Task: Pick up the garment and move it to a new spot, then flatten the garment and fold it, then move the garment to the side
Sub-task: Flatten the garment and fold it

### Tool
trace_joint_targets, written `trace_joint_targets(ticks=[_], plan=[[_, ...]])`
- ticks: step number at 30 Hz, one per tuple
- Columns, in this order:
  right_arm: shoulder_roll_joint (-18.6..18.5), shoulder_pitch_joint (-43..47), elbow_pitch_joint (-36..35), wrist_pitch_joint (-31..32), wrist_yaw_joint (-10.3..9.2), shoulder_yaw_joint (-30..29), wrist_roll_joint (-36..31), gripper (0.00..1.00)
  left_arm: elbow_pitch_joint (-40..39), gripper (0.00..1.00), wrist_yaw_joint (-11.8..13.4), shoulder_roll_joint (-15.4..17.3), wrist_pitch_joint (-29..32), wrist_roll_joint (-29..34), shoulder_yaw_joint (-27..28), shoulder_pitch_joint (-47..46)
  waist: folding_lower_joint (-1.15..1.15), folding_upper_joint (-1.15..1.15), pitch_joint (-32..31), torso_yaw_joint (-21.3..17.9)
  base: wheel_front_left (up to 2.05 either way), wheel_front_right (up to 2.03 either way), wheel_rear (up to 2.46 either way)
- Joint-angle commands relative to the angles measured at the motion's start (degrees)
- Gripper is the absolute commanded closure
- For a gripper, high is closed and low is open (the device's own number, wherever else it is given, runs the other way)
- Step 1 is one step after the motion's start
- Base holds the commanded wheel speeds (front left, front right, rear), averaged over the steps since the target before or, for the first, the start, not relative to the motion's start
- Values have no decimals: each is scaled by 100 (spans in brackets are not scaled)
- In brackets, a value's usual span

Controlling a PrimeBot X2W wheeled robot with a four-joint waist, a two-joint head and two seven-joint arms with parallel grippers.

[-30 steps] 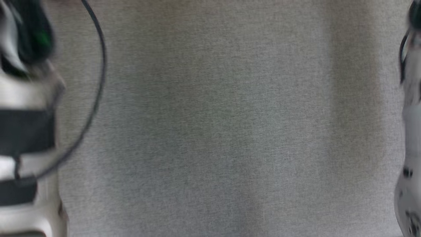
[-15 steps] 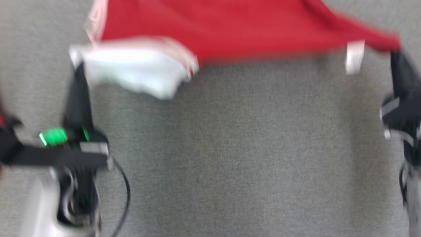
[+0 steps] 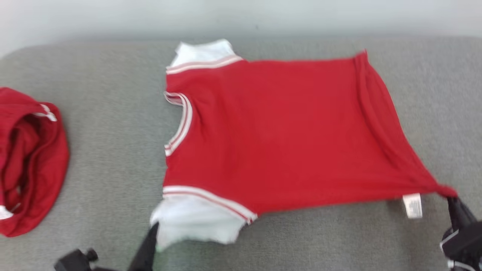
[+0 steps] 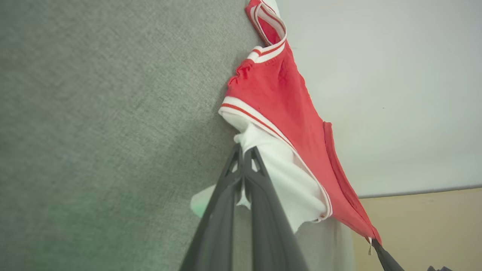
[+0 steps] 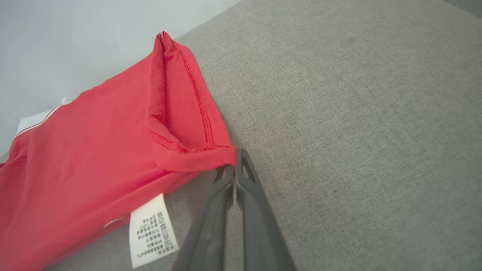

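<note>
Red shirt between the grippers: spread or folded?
Spread, not folded. The red shirt lies open on the grey cushion, neckline and both sleeves showing. Left gripper pinches a white sleeve, right gripper the hem corner.

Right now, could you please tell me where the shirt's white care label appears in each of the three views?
Head view: the care label hangs at lower right, under the red shirt's near edge.
Left wrist view: a tiny white tab near the bottom right, at the shirt's lowest corner.
Right wrist view: lower left of centre, printed side facing the camera.
Shared landmark: the right gripper, pinching the shirt just beside the label.
</note>
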Motion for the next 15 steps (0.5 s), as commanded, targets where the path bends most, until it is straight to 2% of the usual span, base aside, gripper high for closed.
trace_joint_targets(ticks=[1, 5, 15], plan=[[2, 118, 1, 3, 1, -85, -98, 100, 80, 100, 7, 37, 29, -2, -17, 113, 2, 1, -295, 230, 0, 0, 0], [43, 342, 179, -78, 1, -149, -254, 100, 353, 100, 29, 43, 224, -123, -115, 318, 2, 1, -375, 232, 0, 0, 0], [44, 604, 683, -510, 1, -272, -115, 100, 502, 100, -40, 177, 793, -523, -278, 709, 2, 1, -498, 225, 0, 0, 0]])
